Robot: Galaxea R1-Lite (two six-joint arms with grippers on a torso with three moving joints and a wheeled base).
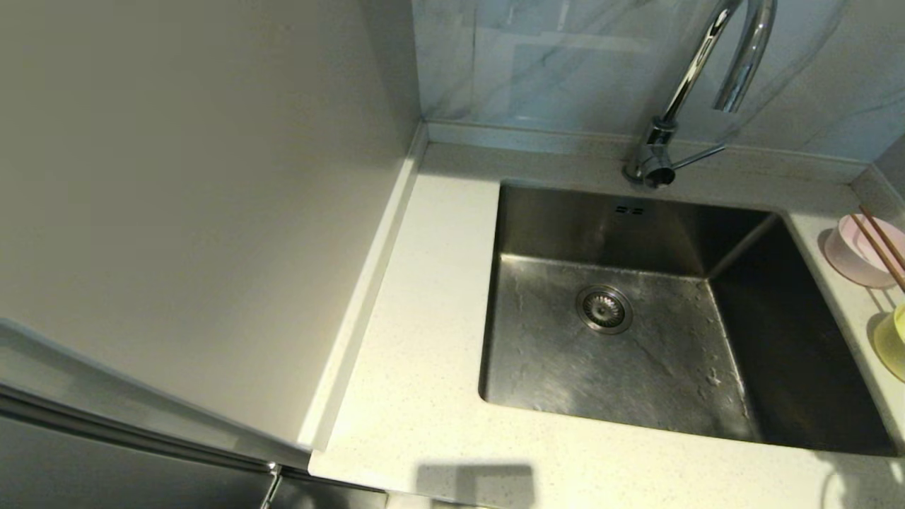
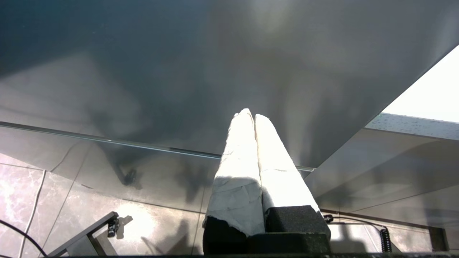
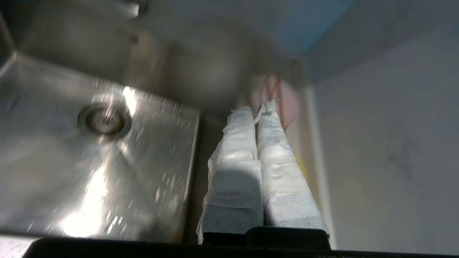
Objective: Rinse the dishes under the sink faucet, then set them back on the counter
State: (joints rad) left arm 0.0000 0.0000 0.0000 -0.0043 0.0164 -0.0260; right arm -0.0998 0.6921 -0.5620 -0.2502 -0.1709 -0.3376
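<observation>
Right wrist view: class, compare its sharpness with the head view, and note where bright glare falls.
Right wrist view: motion-smeared, the sink floor streaked with bright glare, the pink bowl only a blur. Head view: sharp, with highlights on the faucet and a soft sheen around the drain.

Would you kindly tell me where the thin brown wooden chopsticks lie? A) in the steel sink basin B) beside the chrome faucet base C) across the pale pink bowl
C: the thin brown wooden chopsticks rest across the small pale pink bowl on the speckled off-white counter.
</observation>
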